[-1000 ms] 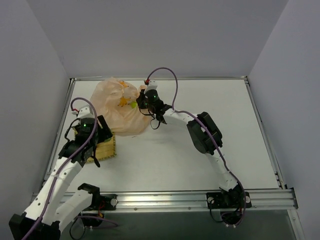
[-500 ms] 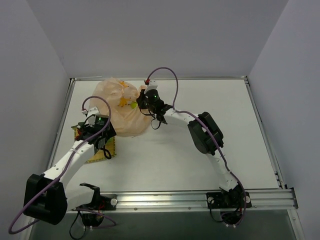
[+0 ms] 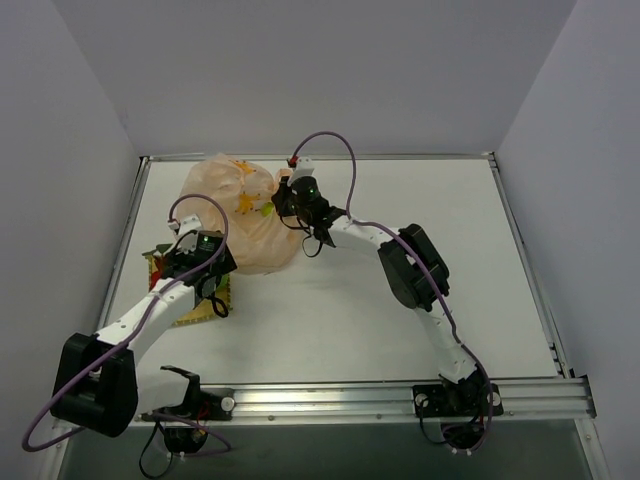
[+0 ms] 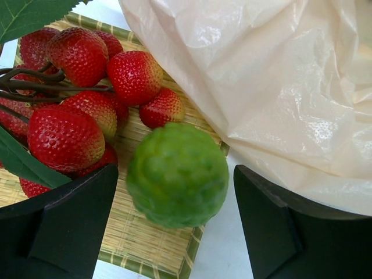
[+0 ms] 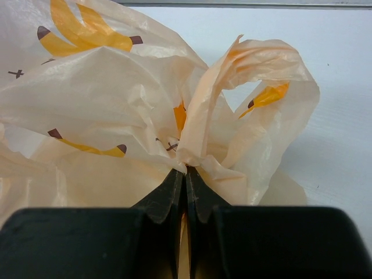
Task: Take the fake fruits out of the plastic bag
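**Bag pinched shut, fruit perched on the mat's rim**

On the white table [image 3: 420, 220], the biggest thing is the plastic bag [image 3: 240, 225], a peach, banana-printed heap at the far left. The right gripper [image 5: 186, 181] has its fingers pressed together on a gathered twist of film at the bag's top. That film is thin. A hard pull could tear it or let it slip free, and the bag would slump over whatever is inside.

The bag's lower edge drapes against the woven mat [image 4: 152, 247] near the left arm. If the bag is dragged, it may sweep the mat's load along with it.

A bunch of red strawberries [image 4: 135, 75] with dark stems and green leaves [image 4: 23, 16] lies on the mat, already out of the bag.

Next to them, a lime-green fruit [image 4: 177, 157] sits on the mat's edge, just beside the bag. The left gripper [image 4: 175, 195] hangs over it, jaws wide apart, one finger on each side and neither visibly touching. A nudge from either finger could roll the round fruit off the rim and onto the table.

A small lime-green spot [image 3: 264, 210] shows at the bag near the right gripper. I cannot tell whether it is a second fruit.
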Robot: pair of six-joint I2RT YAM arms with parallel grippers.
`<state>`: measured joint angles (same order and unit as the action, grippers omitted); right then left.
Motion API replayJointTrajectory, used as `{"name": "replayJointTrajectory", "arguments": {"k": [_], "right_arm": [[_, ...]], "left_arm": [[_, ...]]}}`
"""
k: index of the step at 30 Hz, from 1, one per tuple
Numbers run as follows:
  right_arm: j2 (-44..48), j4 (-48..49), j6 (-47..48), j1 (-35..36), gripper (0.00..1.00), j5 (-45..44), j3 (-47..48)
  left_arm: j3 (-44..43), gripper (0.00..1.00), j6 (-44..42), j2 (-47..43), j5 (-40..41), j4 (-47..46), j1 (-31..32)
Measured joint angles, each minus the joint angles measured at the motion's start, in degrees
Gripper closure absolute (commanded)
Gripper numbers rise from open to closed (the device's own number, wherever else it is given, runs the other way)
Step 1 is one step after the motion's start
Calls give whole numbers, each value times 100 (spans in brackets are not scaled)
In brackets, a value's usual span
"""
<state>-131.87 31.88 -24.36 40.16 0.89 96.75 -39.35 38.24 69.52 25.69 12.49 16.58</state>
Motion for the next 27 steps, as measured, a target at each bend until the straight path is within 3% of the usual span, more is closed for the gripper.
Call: {"name": "replayJointTrajectory", "arguments": {"k": [8,14,17,22,27], "right_arm": [[0,63,153,0,100,-2,46],[0,149,208,0,99,-2,37],[13,181,210,0,98,0,-15],[122,291,208,0,92,-2,-306],[413,514,243,0,74,7,-861]], "left_arm": [[-11,18,-13,-393,-140,4,271],[-415,44,-20,-713,-275,179,564],[-723,50,-17,-667,-372,166,673],[-1635,53,-122,229,-525,-55,789],[-2439,56,-361,1510,-597,-422,800]]}}
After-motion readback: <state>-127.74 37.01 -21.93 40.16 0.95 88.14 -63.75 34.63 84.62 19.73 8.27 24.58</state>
